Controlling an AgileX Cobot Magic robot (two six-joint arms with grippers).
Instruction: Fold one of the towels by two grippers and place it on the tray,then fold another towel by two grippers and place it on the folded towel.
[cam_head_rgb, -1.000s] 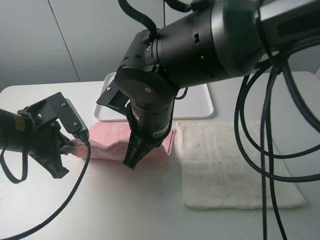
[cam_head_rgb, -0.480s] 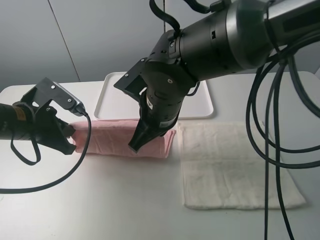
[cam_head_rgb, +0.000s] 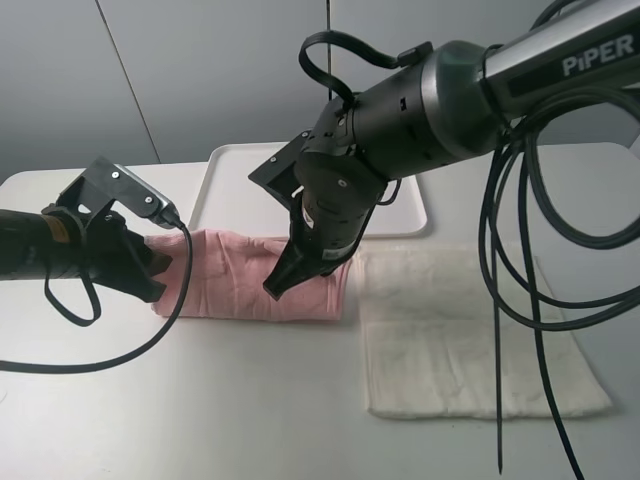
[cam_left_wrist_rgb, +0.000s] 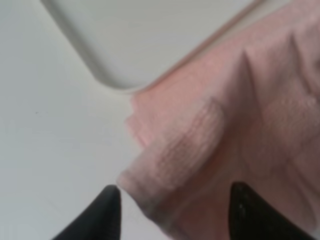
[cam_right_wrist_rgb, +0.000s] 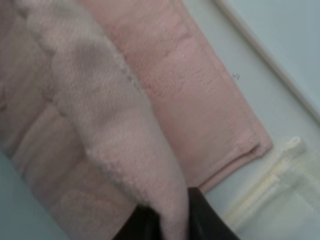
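**Q:** What lies on the table (cam_head_rgb: 250, 400), biggest things first?

**A:** The high camera shows a white tabletop. A flat white tray (cam_head_rgb: 225, 190) with a low rim sits at the far side. A cream-white towel (cam_head_rgb: 450, 340) is spread flat at the near right. Just to its left lies the pink towel (cam_head_rgb: 230, 290), folded into a long band. It is on the table, right against the tray's near rim and not in the tray.

**Q:** What are the two grippers doing?

**A:** The right gripper (cam_head_rgb: 283, 285) hangs from a thick black arm that reaches across the middle. It points down at the right part of the pink towel. In the wrist view its black fingers (cam_right_wrist_rgb: 207, 222) are close together, with a raised ridge of pink cloth pinched between them. The left gripper (cam_left_wrist_rgb: 177, 212) is at the towel's left end. Its fingertips (cam_left_wrist_rgb: 107, 212) stand well apart, and the towel's folded corner lies loose between them.
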